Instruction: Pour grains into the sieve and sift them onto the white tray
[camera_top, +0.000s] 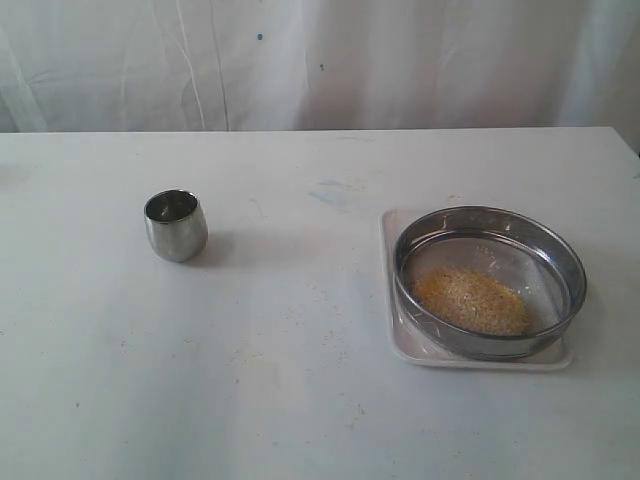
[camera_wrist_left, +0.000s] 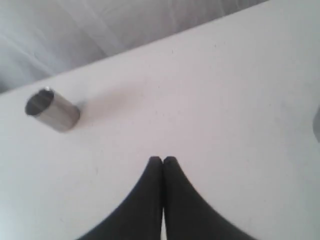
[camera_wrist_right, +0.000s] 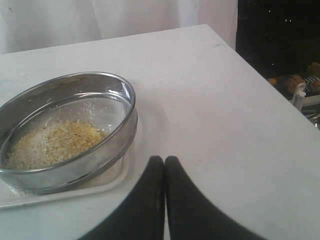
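The steel sieve (camera_top: 490, 280) rests on the white tray (camera_top: 410, 350) at the right of the table, with a pile of yellow and pale grains (camera_top: 472, 300) on its mesh. In the right wrist view the sieve (camera_wrist_right: 65, 130), the grains (camera_wrist_right: 52, 142) and the tray (camera_wrist_right: 60, 192) lie close beside my right gripper (camera_wrist_right: 164, 160), which is shut and empty. The small steel cup (camera_top: 176, 225) stands upright at the left. My left gripper (camera_wrist_left: 162, 160) is shut on nothing, well apart from the cup (camera_wrist_left: 52, 110). Neither arm shows in the exterior view.
A white curtain hangs behind the table. The table's right edge (camera_wrist_right: 265, 80) runs near the sieve, with dark clutter beyond it. Faint grain specks dot the tabletop (camera_top: 300, 330) between cup and tray.
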